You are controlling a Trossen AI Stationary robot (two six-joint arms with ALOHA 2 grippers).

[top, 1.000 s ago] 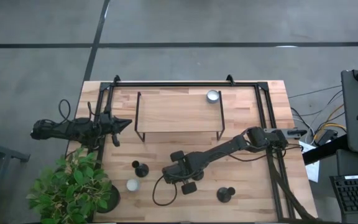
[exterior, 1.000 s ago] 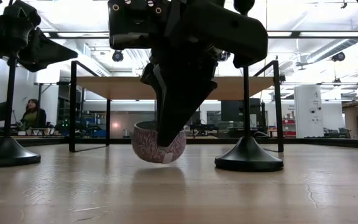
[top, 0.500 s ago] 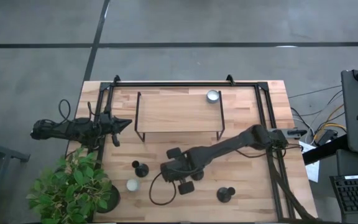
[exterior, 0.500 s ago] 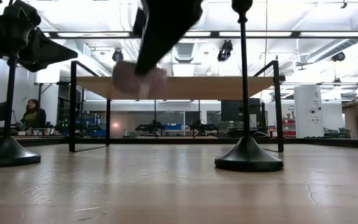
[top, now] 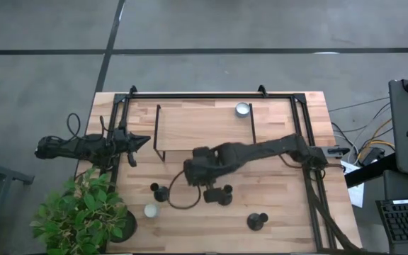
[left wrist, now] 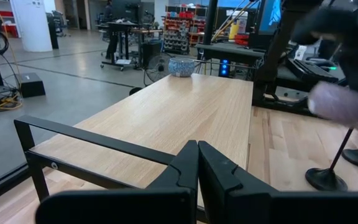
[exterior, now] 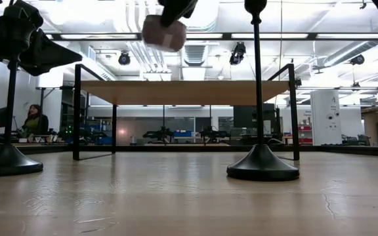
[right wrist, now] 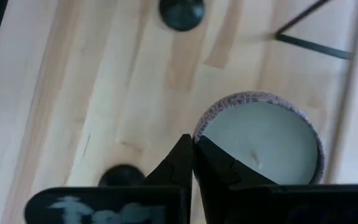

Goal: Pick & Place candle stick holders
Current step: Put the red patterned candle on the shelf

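Note:
My right gripper (right wrist: 193, 151) is shut on a low round cup (right wrist: 260, 140) with a purple-patterned wall and a pale filling. It holds the cup high over the table's middle (exterior: 164, 31), just in front of the raised wooden shelf (top: 204, 127). A second cup (top: 242, 109) stands on that shelf and a third (top: 149, 210) on the table near the plant. Black stemmed holders stand on their round bases (top: 160, 191) (top: 258, 221) (exterior: 261, 164). My left gripper (left wrist: 197, 152) waits shut and level at the table's left edge (top: 139, 141). My right gripper pinches the cup's rim (right wrist: 199, 133) at one spot, one finger on the outside of the wall and one over the filling inside. The fingers come steeply from above. The cup hangs below them (exterior: 164, 33), lifted clear of the table.
A leafy plant in a black pot (top: 83, 212) fills the near left corner. A black metal frame (top: 211, 95) runs along the far edge and both sides. A cable loop (top: 179, 198) hangs below my right arm. Bare wood lies at the near middle (top: 204, 230).
My right gripper has risen with the cup, staying shut on it, and has gone toward the far edge and the shelf. The cup rested on the table a second ago; now it hangs clear, above shelf height.

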